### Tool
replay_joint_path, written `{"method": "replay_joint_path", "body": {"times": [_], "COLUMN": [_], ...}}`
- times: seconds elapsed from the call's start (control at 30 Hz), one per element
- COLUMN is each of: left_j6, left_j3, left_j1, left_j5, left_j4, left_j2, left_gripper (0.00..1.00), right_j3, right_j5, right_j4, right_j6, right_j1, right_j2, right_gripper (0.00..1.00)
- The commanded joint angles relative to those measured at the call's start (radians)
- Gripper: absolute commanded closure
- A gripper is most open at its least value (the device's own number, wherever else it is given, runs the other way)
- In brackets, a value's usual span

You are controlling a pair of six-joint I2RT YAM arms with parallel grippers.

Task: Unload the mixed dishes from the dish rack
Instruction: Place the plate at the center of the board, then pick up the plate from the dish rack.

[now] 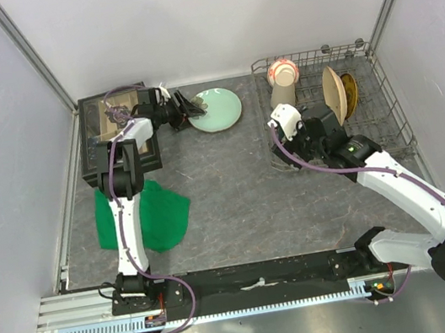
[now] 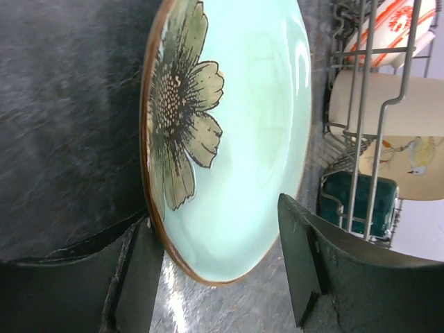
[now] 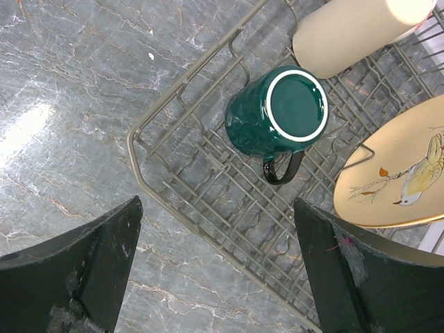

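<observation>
A pale green plate (image 1: 219, 109) with a flower pattern (image 2: 236, 139) lies flat on the table, left of the dish rack (image 1: 367, 108). My left gripper (image 1: 184, 110) is open around its near rim (image 2: 218, 274); the left finger (image 2: 139, 277) is close to the rim and the right finger stands apart. My right gripper (image 1: 284, 153) hangs open (image 3: 218, 257) over the rack's front left corner (image 3: 180, 90). Just beyond it a dark green mug (image 3: 277, 114) rests bottom up in the rack. The rack also holds a beige cup (image 3: 347, 31), a red-and-white bowl (image 1: 281, 69) and tan plates (image 1: 335, 94), one with a bird (image 3: 399, 173).
A black box with a glass lid (image 1: 117, 133) stands at the back left, beside my left arm. A green cloth (image 1: 154, 216) lies on the table in front of it. White walls close the table at the back and sides.
</observation>
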Motion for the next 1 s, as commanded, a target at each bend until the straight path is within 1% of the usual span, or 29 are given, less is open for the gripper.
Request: {"method": "replay_joint_path", "body": {"times": [0.0,0.1,0.2,0.23,0.3,0.33,0.43,0.57,0.7,0.97], "left_j6": [0.101,0.118,0.134,0.144,0.158,0.178,0.221,0.285,0.357,0.422], "left_j3": [-0.032,-0.046,-0.062,-0.063,-0.068,-0.072,-0.081,-0.089,-0.111,-0.192], "left_j1": [0.013,0.013,0.013,0.013,0.013,0.013,0.013,0.013,0.013,0.013], "left_j5": [-0.111,-0.138,-0.150,-0.148,-0.144,-0.141,-0.138,-0.121,-0.099,-0.043], "left_j4": [-0.081,-0.104,-0.111,-0.124,-0.136,-0.142,-0.176,-0.237,-0.286,-0.322], "left_j2": [-0.079,-0.103,-0.137,-0.146,-0.184,-0.204,-0.270,-0.342,-0.404,-0.536], "left_gripper": [0.29,0.29,0.28,0.28,0.28,0.28,0.26,0.24,0.24,0.22], "right_j3": [0.044,0.048,0.051,0.053,0.065,0.071,0.102,0.157,0.203,0.286], "right_j5": [0.026,0.075,0.208,0.299,0.395,0.467,0.549,0.609,0.616,0.603], "right_j4": [-0.001,0.002,0.044,0.079,0.110,0.134,0.168,0.189,0.191,0.190], "right_j6": [0.006,0.006,0.023,0.037,0.043,0.049,0.069,0.097,0.124,0.195], "right_j1": [-0.001,-0.001,-0.001,-0.003,-0.006,-0.014,-0.038,-0.077,-0.119,-0.187], "right_j2": [-0.022,-0.027,-0.027,-0.025,-0.008,0.008,0.042,0.100,0.180,0.297], "right_gripper": [0.02,0.02,0.02,0.02,0.02,0.02,0.02,0.02,0.02,0.02]}}
